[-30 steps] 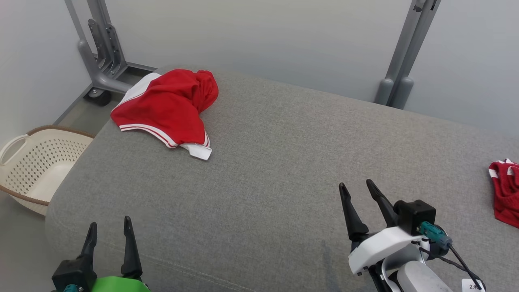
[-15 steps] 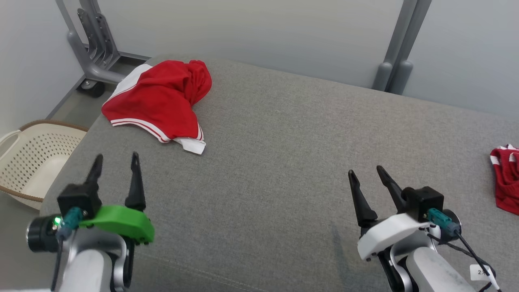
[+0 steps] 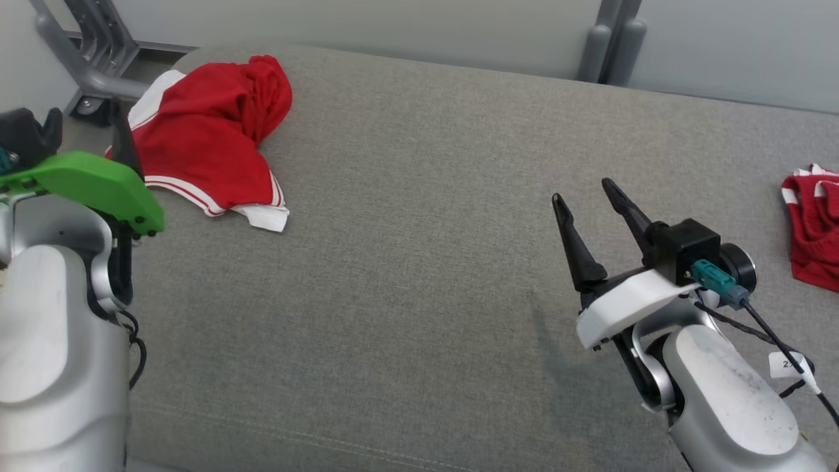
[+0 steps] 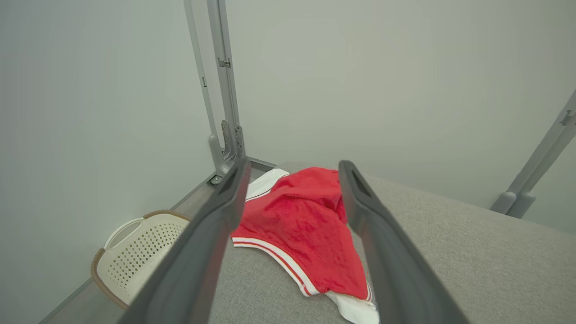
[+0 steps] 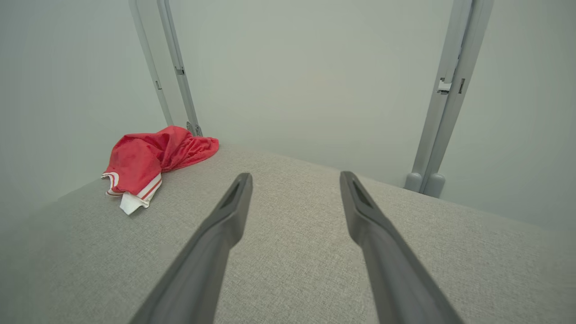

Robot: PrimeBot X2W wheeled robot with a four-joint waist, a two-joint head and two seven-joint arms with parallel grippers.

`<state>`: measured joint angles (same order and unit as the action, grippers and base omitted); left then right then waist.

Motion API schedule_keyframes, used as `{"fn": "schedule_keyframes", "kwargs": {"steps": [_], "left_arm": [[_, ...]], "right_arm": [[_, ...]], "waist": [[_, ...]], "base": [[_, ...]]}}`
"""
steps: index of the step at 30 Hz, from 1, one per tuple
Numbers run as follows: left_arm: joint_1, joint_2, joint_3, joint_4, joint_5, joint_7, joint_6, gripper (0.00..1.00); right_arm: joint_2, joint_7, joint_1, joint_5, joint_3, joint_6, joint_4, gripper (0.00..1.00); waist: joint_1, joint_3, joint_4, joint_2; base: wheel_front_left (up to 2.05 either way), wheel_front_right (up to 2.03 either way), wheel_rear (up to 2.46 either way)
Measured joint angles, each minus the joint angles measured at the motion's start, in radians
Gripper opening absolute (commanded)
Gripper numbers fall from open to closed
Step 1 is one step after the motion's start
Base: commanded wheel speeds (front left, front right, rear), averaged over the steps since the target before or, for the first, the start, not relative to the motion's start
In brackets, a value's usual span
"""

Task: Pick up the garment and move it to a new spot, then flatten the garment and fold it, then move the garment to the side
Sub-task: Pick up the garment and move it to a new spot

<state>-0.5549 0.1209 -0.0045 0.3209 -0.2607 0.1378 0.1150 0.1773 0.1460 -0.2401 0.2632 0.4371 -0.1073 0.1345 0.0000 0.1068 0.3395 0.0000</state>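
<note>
the red garment (image 3: pixel 203 141), trimmed with white and thin red stripes, lies crumpled at the far left corner of the grey fabric-covered table (image 3: pixel 419 262). one white edge reaches the table's left rim and a white tab points towards the middle of the table.

the left gripper (image 3: pixel 86 117), under its green cover, hangs at the table's left edge, just beside the garment's near left side. its fingers (image 4: pixel 202 252) are spread wide and hold nothing. in the left wrist view the garment (image 4: pixel 301 225) shows through the gap between them, further along the table. neither fingertip touches the cloth.

the right gripper (image 3: pixel 582 190) hovers over the right half of the table, well apart from the garment, fingers pointing towards the far edge. its fingers (image 5: pixel 211 252) are also wide apart and empty, with bare grey fabric between them. the right wrist view shows the garment (image 5: pixel 144 162) far off to that view's left.

a second red and white piece of cloth (image 3: pixel 813 229) lies at the table's right edge. a cream perforated basket (image 4: pixel 135 252) with a brown rim stands on the floor beside the table's left side. grey metal posts (image 3: pixel 606 46) rise behind the table against a pale wall, and a wheeled grey frame (image 3: pixel 78 59) stands at the far left corner.
</note>
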Motion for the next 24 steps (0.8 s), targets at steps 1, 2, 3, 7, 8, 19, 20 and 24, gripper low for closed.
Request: {"fn": "schedule_keyframes", "kwargs": {"steps": [1,2,3,7,8,19,20,24], "left_arm": [[-0.019,0.001,0.012,0.017,-0.008,0.011,0.0,1.0],[-0.036,0.002,0.024,0.035,-0.009,0.022,0.001,1.0],[-0.051,0.005,0.035,0.052,-0.009,0.031,0.001,1.0],[-0.096,0.007,0.058,0.122,-0.01,0.07,0.004,1.0],[-0.106,0.007,0.058,0.139,-0.007,0.08,0.004,1.0],[-0.232,0.013,0.142,0.318,0.056,0.156,0.008,1.0],[-0.24,0.014,0.158,0.329,0.059,0.158,0.008,1.0],[-0.28,0.016,0.193,0.363,0.082,0.16,0.008,1.0]], "right_arm": [[0.007,-0.003,-0.008,-0.006,-0.002,0.0,-0.007,1.0],[0.013,-0.01,-0.015,-0.011,-0.005,0.0,-0.013,1.0],[0.017,-0.014,-0.022,-0.014,-0.007,0.0,-0.02,1.0],[0.034,-0.035,-0.04,-0.02,-0.015,0.0,-0.046,1.0],[0.039,-0.042,-0.043,-0.022,-0.016,0.0,-0.055,1.0],[0.094,-0.084,-0.069,-0.036,-0.039,0.0,-0.109,1.0],[0.095,-0.087,-0.073,-0.036,-0.04,0.0,-0.115,1.0],[0.102,-0.095,-0.091,-0.043,-0.044,0.0,-0.144,1.0]], "waist": [[0.0,0.01,-0.008,0.0],[0.0,0.021,-0.017,0.0],[0.0,0.032,-0.026,0.0],[0.0,0.077,-0.061,0.0],[0.0,0.089,-0.069,0.0],[0.0,0.209,-0.143,0.0],[0.0001,0.218,-0.147,0.0],[0.0001,0.249,-0.16,0.0]], "base": [[0.0,0.0,0.0],[0.0,0.0,0.0],[0.0,0.0,0.0],[0.0,0.0,0.0],[0.0,0.0,0.0],[0.0,0.0,0.0],[0.0,0.0,0.0],[0.0,0.0,0.0]]}}
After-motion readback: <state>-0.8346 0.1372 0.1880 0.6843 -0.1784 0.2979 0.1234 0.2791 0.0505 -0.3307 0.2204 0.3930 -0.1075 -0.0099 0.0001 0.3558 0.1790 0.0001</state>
